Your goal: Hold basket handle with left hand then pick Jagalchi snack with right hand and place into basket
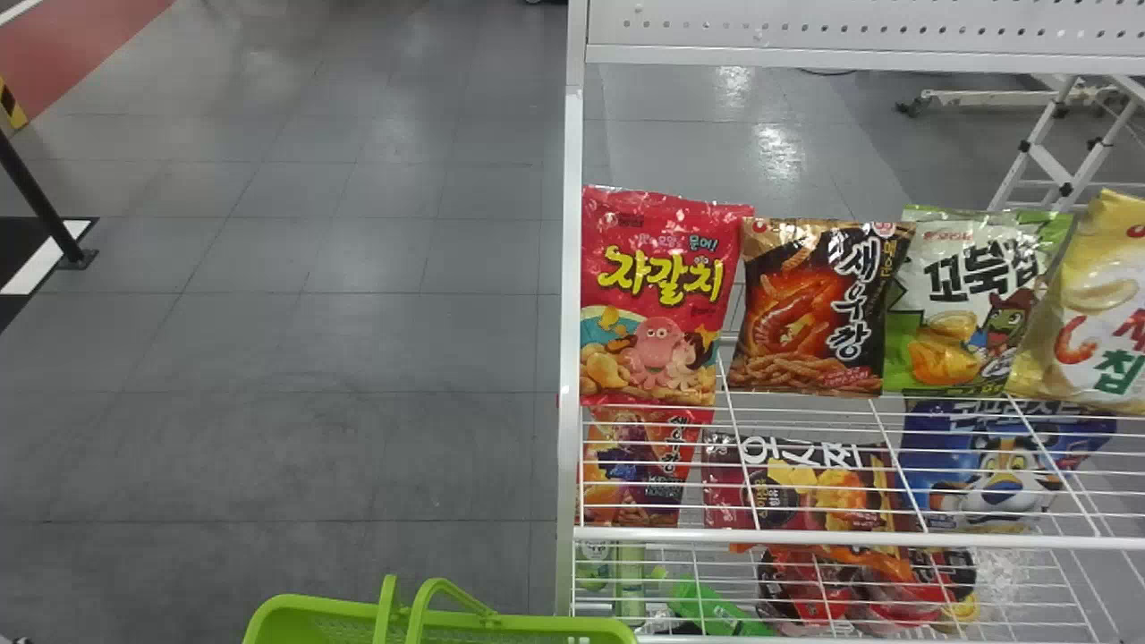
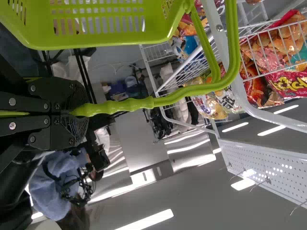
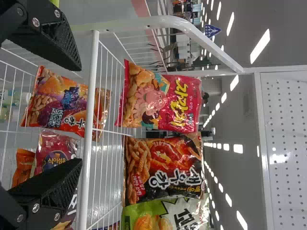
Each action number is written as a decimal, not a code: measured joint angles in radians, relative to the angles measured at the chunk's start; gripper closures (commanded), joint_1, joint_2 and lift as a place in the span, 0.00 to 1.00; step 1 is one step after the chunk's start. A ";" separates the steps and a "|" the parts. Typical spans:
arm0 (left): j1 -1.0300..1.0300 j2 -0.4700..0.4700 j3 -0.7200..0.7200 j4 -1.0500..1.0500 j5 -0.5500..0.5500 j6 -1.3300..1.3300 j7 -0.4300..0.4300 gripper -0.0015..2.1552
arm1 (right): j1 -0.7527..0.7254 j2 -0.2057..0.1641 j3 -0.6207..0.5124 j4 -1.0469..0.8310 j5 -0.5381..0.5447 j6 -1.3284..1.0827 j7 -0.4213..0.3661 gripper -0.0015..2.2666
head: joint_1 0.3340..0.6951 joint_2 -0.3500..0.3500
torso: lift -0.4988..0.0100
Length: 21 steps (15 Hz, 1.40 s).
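The pink-red Jagalchi bag point(image 1: 662, 300) stands at the left end of the upper wire shelf in the head view. In the right wrist view the same Jagalchi bag point(image 3: 160, 98) is beyond my right gripper point(image 3: 76, 115), whose two fingers are spread wide with nothing held between them. A green basket point(image 1: 322, 608) shows at the bottom edge of the head view. In the left wrist view my left gripper point(image 2: 74, 112) is shut on the grip of the handle point(image 2: 124, 105), which joins the basket point(image 2: 96, 40).
Beside the Jagalchi bag stand a black snack bag point(image 1: 818, 309), a green-white one point(image 1: 966, 300) and a yellow one. More bags lie on the lower shelf. The rack's white post point(image 1: 570, 358) and the front rail point(image 1: 850, 537) border the shelves.
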 measured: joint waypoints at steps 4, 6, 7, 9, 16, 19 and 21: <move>0.000 0.000 -0.002 0.000 0.000 0.000 0.000 0.99 | 0.000 0.000 0.000 0.000 0.000 0.001 0.000 0.06 | 1.00 0.46 | 0.96; 0.000 0.000 -0.002 0.000 0.000 0.000 0.000 0.99 | 0.000 0.000 0.000 0.000 0.000 0.001 0.000 0.06 | 1.00 0.46 | 0.96; 0.000 0.000 -0.003 0.000 0.000 0.000 0.000 0.99 | 0.000 0.000 0.000 0.000 0.000 0.001 0.000 0.06 | 1.00 0.46 | 0.96; 0.000 0.000 -0.003 0.000 0.000 0.000 0.000 0.99 | 0.000 0.000 0.000 0.000 0.001 0.001 0.000 0.06 | 1.00 0.46 | 0.96; 0.000 0.001 -0.005 -0.004 -0.002 0.000 0.000 0.99 | 0.003 -0.004 0.001 -0.009 0.003 0.001 0.000 0.06 | 1.00 0.46 | 0.96; 0.005 0.000 -0.004 -0.008 -0.002 0.001 0.000 0.99 | -0.015 -0.011 0.004 -0.015 0.003 0.014 0.000 0.06 | 1.00 0.46 | 0.96; 0.007 -0.001 -0.003 -0.011 -0.003 0.000 0.000 0.99 | -0.039 -0.016 0.011 -0.020 0.004 0.041 0.001 0.06 | 1.00 0.48 | 0.96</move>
